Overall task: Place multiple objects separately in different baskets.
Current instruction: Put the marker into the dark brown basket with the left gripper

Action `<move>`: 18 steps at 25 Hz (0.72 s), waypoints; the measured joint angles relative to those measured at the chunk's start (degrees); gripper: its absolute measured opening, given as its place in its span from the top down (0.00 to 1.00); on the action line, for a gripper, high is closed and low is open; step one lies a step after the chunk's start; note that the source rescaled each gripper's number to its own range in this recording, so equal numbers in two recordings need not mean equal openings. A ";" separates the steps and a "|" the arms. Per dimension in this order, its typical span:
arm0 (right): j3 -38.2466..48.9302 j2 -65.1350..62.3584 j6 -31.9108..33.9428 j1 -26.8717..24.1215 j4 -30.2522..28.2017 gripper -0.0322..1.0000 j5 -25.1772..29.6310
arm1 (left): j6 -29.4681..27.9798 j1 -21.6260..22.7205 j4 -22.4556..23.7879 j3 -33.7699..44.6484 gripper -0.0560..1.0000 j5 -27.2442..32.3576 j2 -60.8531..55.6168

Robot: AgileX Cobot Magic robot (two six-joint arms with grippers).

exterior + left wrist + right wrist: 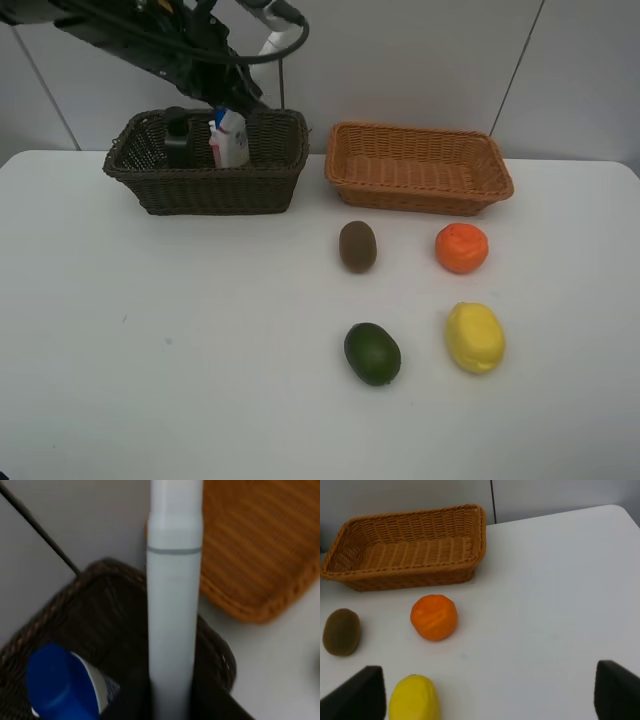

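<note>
Left fingers (207, 705) clamp the white marker (172, 620) above the dark brown basket (205, 185), which holds the blue-capped tube (60, 687); right fingers (360, 695) spread wide, empty, over the counter (200, 330) near the lemon (414, 699).

1. The white surface (200, 380) carries two wicker baskets and four fruits.
2. The dark brown basket (205, 185) stands at the back left. The light tan basket (418, 175) stands beside it on the right, with a gap between them.
3. The kiwi (357, 246) and the orange (461, 248) lie in front of the tan basket, kiwi on the left.
4. Nearer the front, the dark green fruit (372, 353) lies before the kiwi and the lemon (474, 337) before the orange. None of them touch.
</note>
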 joint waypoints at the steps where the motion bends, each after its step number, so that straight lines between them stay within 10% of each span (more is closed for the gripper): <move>1: 0.00 0.00 0.00 0.00 0.00 0.04 0.00 | -0.86 0.00 -1.68 0.00 0.94 -3.61 1.42; 6: 0.00 0.00 0.00 0.00 0.00 0.04 0.00 | -6.14 -0.07 -8.85 -0.37 0.94 -21.23 9.84; 12: 0.00 0.00 0.00 0.00 0.00 0.04 0.00 | -7.22 0.52 -13.46 -7.39 0.88 -24.06 17.79; 18: 0.00 0.00 0.00 0.00 0.00 0.04 0.00 | -7.24 0.52 -13.64 -11.34 0.13 -23.63 19.64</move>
